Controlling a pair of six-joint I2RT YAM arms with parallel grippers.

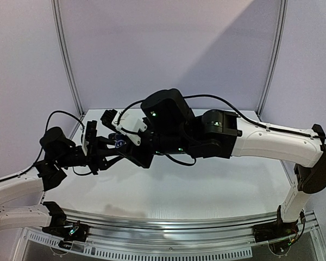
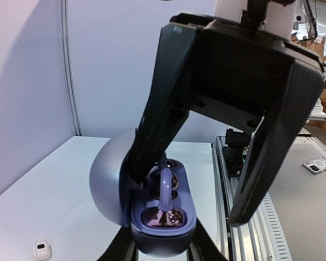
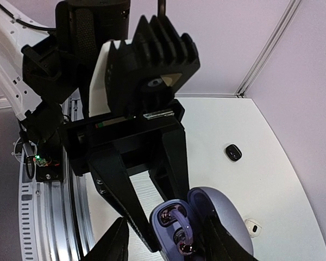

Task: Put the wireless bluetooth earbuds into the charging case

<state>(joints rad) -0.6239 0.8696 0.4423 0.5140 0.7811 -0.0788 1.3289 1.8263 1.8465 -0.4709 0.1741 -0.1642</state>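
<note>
The left claw (image 2: 162, 250) is gripping the open charging case (image 2: 106, 179), holding it above the surface (image 2: 43, 190). An earbud (image 2: 165, 190) is resting in the case, and the right claw (image 2: 187, 198) is standing open over it, likely releasing. Next, that claw should be lifting clear without snagging the earbud.

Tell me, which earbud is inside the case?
The purple earbud: it stands in the open lavender case. The black case and the white case lie on the table.
</note>
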